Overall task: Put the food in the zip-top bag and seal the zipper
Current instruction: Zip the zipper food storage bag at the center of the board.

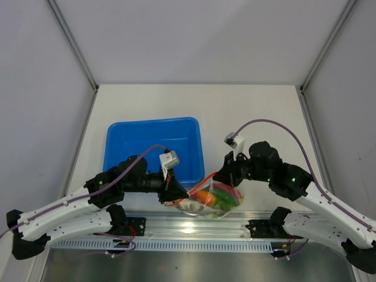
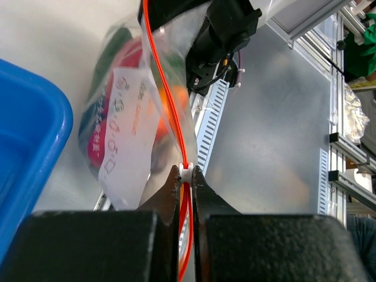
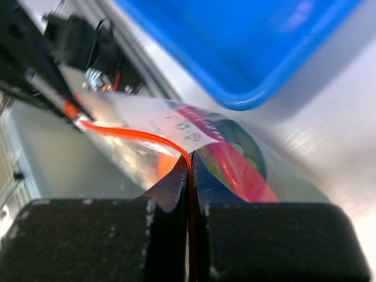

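The clear zip-top bag (image 1: 208,200) hangs between both grippers near the table's front edge, holding toy food (image 1: 218,197): orange, green, red and white pieces. My left gripper (image 1: 184,194) is shut on the red-orange zipper (image 2: 167,88) at its white slider (image 2: 186,173). My right gripper (image 1: 218,174) is shut on the zipper's other end (image 3: 141,137). The bag shows in the left wrist view (image 2: 126,123) and the right wrist view (image 3: 223,147), with its printed label and coloured food inside.
The blue plastic tray (image 1: 154,147) lies behind the bag at the left, also in the left wrist view (image 2: 26,135) and the right wrist view (image 3: 247,47). A metal rail (image 1: 194,226) runs along the table's front edge.
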